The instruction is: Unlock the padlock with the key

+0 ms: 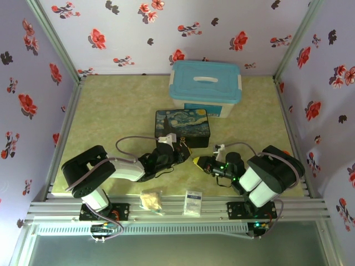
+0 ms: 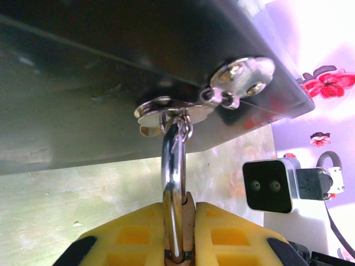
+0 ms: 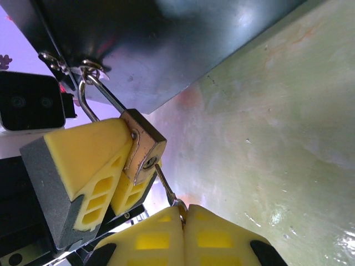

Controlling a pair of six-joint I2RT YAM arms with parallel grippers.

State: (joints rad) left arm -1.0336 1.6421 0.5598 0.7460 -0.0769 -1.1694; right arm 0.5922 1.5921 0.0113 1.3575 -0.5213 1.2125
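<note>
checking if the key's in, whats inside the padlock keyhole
Nothing yet: the key shaft is just outside the padlock keyhole, held by the right gripper. Its tip is in view at the edge of the body.

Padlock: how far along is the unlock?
Done: left hand clamps the padlock; key is brought close to its keyhole. In hand: right hand pinches the key. Remaining: insert it, turn it, free the shackle, which looks closed and threads the box's clasp.

A robot lab cell: floral-papered walls (image 1: 166,22) around an aluminium-railed table (image 1: 177,209).
</note>
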